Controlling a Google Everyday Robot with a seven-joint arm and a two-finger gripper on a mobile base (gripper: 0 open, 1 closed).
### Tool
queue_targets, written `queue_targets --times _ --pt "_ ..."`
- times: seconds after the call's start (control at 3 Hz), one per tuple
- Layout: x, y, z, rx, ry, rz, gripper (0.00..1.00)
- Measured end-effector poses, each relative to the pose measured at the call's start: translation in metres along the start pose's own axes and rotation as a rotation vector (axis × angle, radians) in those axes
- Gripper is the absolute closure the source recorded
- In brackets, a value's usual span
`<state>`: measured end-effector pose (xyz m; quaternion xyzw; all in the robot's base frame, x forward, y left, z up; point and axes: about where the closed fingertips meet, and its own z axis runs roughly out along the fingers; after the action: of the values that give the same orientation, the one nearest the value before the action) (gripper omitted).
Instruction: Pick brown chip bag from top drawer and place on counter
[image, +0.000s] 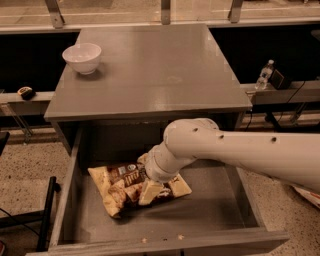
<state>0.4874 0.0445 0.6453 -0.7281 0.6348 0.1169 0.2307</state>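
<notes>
The gripper (152, 190) is lowered onto the brown chip bag (117, 184) inside the top drawer (210, 210); its grip cannot be told. 1 white bowl (82, 57) is seen on the counter (160, 70).

Chip bag (114, 184) in top drawer (212, 210), end effector (152, 190) atop it; bowl (82, 57) on counter (160, 70) rear-left.

I see the crinkled brown chip bag (116, 184) lying flat in the open top drawer (215, 202), lower centre-left of frame, my hand (152, 190) down on its right half, below the grey worktop (160, 75).
</notes>
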Motion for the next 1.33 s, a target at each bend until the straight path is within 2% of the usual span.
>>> queue_targets --times 0.33,0.67,1.0,1.33 --pt "-0.015 0.007 0.014 -0.043 -0.008 -0.013 0.49" --pt "-0.027 0.002 0.005 -0.073 -0.137 0.038 0.8" --pt "-0.012 -0.022 -0.046 -0.045 -0.211 0.111 1.0" --pt "0.014 -0.061 -0.094 -0.041 -0.193 0.144 1.0"
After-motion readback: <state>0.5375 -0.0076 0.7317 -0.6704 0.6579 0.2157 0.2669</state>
